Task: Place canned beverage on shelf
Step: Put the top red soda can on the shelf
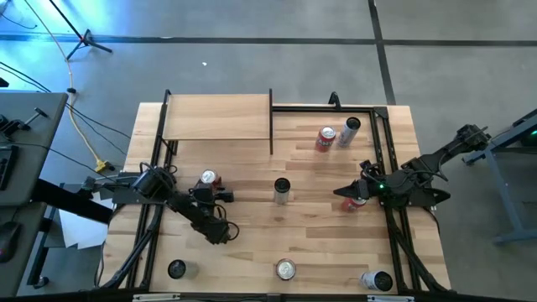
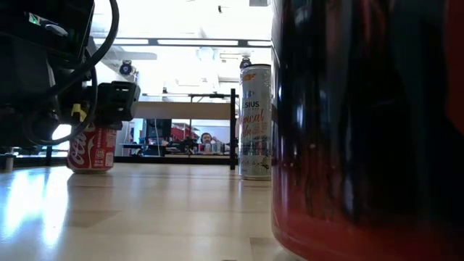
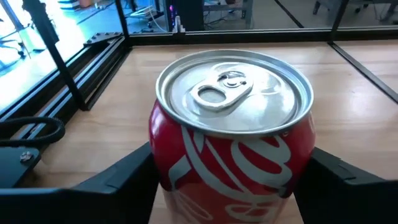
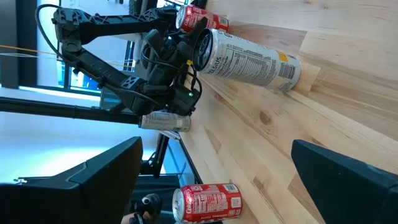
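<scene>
At the table's left, left gripper (image 3: 230,180) fingers (image 3: 118,180) flank a red Coca-Cola can (image 3: 231,134); grip unclear.

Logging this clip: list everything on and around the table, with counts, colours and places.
shelf: one, pale wood with black posts, back left of the table.
short cans: four, red; one at the left tool, one back right, one front centre, one partly under the right tool.
tall cans: two, pale; one back right, one mid-table.
other cans: two, colour unclear; front left and front right.
table: one, striped light wood.
left tool: dark, around a red can.
right tool: dark, open, right of centre.
</scene>
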Robot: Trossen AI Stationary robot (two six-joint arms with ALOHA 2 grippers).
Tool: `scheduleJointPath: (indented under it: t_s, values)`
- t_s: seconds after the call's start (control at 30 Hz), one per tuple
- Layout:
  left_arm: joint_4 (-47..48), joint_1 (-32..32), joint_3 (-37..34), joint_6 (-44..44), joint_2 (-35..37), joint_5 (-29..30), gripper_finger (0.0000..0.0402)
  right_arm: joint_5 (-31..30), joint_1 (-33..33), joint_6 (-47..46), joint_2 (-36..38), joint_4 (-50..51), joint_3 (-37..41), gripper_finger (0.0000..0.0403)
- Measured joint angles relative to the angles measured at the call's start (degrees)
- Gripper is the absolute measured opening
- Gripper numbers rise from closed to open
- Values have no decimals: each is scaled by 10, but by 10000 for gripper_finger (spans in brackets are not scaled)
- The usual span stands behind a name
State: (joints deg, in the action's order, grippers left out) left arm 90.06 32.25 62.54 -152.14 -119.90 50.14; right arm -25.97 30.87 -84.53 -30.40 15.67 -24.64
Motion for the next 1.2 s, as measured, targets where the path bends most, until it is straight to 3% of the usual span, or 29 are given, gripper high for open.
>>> scheduleJointPath:
  t_s: [0.1,0.67,1.2]
  values:
    - [0,0,0,8,0,6,238,0,0,0,0,0,0,400]
    - [-2,14,3,9,2,8,238,0,0,0,0,0,0,400]
    - [0,30,2,115,150,10,238,0,0,0,0,0,0,400]
